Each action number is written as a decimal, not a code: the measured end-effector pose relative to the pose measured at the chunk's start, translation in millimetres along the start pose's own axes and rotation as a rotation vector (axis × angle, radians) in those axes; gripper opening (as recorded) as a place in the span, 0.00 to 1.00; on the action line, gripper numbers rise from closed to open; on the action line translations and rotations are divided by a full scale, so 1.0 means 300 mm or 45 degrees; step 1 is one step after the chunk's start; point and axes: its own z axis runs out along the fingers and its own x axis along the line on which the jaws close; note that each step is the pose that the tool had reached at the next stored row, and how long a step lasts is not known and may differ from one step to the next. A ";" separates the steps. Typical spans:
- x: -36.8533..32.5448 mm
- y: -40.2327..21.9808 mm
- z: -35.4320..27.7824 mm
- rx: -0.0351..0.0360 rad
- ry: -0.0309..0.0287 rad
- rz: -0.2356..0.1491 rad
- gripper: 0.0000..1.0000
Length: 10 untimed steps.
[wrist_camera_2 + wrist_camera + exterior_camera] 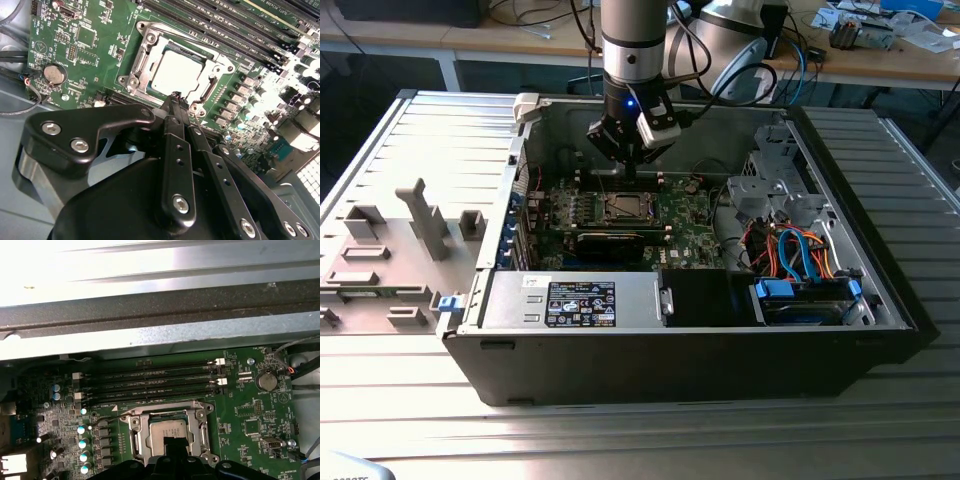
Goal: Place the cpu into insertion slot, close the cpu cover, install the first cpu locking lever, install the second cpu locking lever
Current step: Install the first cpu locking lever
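While the arm reaches down into an open computer case, we see its gripper poised just above the near edge of the insertion slot, fingers pressed together and holding nothing. We find the cpu already lying flat in that slot, on the green motherboard. Its silver cpu cover lies lowered around the chip, which shows through the open middle.

Ribbed grey metal table; wooden workbench behind, strewn with cables; dark floor beneath.
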 end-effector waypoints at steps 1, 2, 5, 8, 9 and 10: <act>0.000 0.000 0.000 0.0000 0.0000 -0.001 0.11; 0.000 0.000 0.000 -0.0001 0.0001 -0.002 0.11; 0.000 0.000 0.000 -0.0003 0.0001 -0.006 0.11; 0.000 0.000 0.000 -0.0003 0.0001 -0.008 0.11; 0.000 0.000 0.000 -0.0004 0.0002 -0.009 0.11; 0.000 0.000 0.000 -0.0004 0.0002 -0.009 0.11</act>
